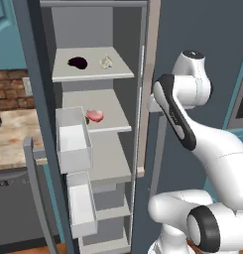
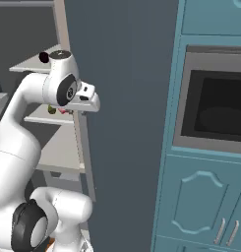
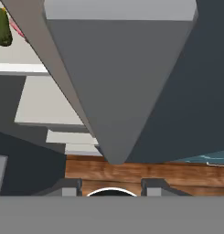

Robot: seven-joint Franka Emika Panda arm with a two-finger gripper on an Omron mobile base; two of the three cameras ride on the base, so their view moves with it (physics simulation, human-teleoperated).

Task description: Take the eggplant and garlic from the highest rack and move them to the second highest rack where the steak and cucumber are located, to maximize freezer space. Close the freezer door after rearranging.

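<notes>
**Pincer open beside the freezer wall, nothing moved yet**

We see the freezer (image 1: 93, 124) standing open across the middle of the left base view, its door (image 1: 33, 124) swung toward the left edge with two white bins (image 1: 73, 141) on it. Our arm (image 1: 192, 134) fills the right of that frame, the hand pressed close to the freezer's right side wall.

On the top rack (image 1: 91, 74), upper centre, lie the eggplant (image 1: 78, 62) and, just to its right, the garlic (image 1: 106, 61), apart from each other. One rack (image 1: 108, 124) down sits the steak (image 1: 95, 115); the cucumber (image 3: 2, 26) shows green at the upper left of the hand view.

The pincer (image 3: 111, 188) is open and empty, its tips at the bottom of the hand view, aimed down along the wall's edge.

We judge the risk to be the hand scraping or catching on that wall while swinging in, or knocking the garlic off the rack.

We can read no writing or labels.
</notes>
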